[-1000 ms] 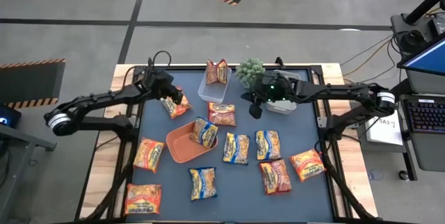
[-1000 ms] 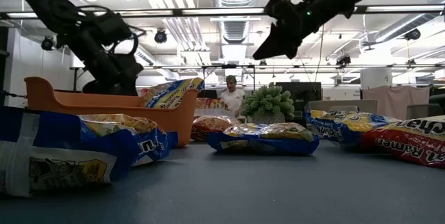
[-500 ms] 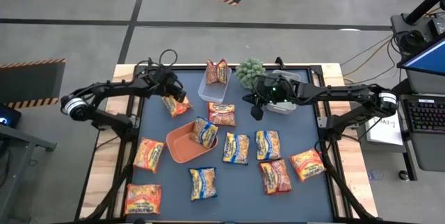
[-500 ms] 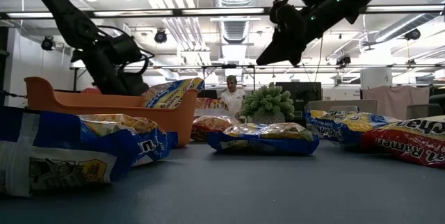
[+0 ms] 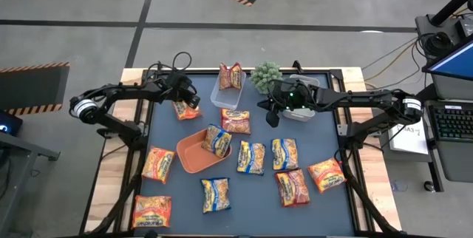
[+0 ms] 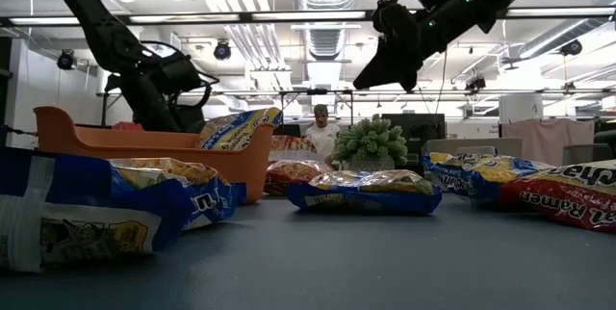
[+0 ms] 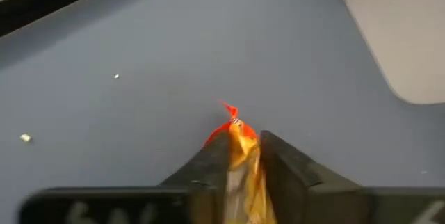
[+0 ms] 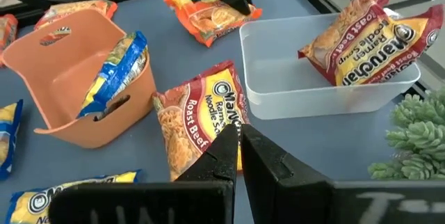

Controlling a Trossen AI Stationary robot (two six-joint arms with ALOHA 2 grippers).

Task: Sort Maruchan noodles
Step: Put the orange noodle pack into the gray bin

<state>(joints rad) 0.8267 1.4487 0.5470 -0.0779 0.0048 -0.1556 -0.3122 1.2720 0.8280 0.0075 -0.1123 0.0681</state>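
Between left fingers [image 7: 274,165]: apparently orange packet [image 7: 241,156].

Left gripper [image 7: 243,156] has its two dark fingers [image 7: 288,167] pinched on the crinkly edge of an orange-red noodle packet [image 7: 240,158], which sticks up between them. Below it there's bare blue-grey tabletop [image 7: 139,50], and a blurry pale tub [image 7: 400,29] sits off in one corner.
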